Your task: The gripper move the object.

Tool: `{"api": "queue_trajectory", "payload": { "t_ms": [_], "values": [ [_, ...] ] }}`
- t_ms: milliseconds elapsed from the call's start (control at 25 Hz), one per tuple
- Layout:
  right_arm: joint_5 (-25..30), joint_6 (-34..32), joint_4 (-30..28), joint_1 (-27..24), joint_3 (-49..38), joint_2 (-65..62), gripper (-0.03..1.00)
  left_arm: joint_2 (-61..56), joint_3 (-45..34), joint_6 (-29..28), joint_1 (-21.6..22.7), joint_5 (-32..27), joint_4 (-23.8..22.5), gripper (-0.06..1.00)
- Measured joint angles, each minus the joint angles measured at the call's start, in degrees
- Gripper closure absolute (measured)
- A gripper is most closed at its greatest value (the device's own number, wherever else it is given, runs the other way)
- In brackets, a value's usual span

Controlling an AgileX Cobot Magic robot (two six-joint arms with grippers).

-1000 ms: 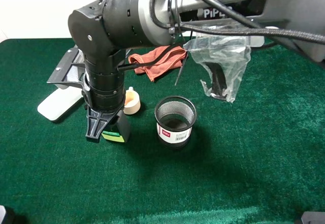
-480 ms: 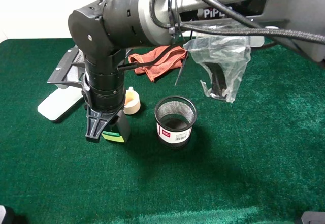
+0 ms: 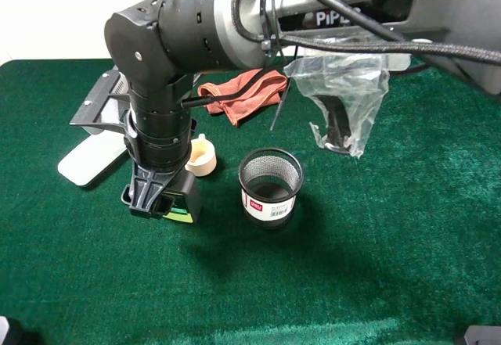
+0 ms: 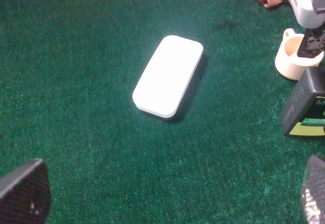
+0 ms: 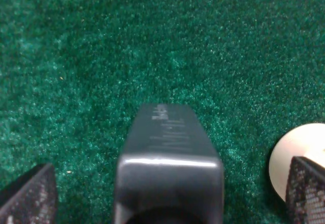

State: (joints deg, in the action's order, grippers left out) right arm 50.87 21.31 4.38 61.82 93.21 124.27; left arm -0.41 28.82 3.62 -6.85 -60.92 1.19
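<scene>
The dark grey pump bottle with a yellow-green label stands on the green cloth at the left. In the right wrist view the bottle fills the middle. My right gripper, the black claw on the big black arm, reaches across and stands straight down over it. Its mesh-patterned fingers are spread wide on either side of the bottle, with a gap on both sides. My left gripper is open and empty above the cloth. The left wrist view shows the bottle at its edge.
A white flat case lies left of the bottle. A cream cup stands just behind it. A black mesh cup with a barcode label stands to the right. A red cloth lies farther back, and a plastic bag hangs from my right arm.
My right gripper has stayed over the bottle and its fingers have spread wider. The bottle has stayed in place.
</scene>
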Motion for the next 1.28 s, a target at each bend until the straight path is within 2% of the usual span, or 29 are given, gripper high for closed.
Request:
{"api": "queue_trajectory", "payload": {
  "t_ms": [480,760,960,1120,1280],
  "values": [
    [1.5,-2.3,-0.2,0.0,0.0,-2.0,0.27,0.0,0.0,0.0,0.0,0.0,0.0,-0.05],
    [3.3,-8.0,-1.7,0.0,0.0,-5.6,0.27,0.0,0.0,0.0,0.0,0.0,0.0,-0.05],
    [6.7,-12.3,-5.7,0.0,0.0,-10.1,0.27,0.0,0.0,0.0,0.0,0.0,0.0,-0.05],
    [10.1,-13.3,-7.9,0.0,0.0,-15.1,0.27,0.0,0.0,0.0,0.0,0.0,0.0,-0.05],
    [15.8,-13.5,-8.5,-0.8,0.0,-20.5,0.27,0.0,0.0,0.0,0.0,0.0,0.0,-0.05]
  ]
}}
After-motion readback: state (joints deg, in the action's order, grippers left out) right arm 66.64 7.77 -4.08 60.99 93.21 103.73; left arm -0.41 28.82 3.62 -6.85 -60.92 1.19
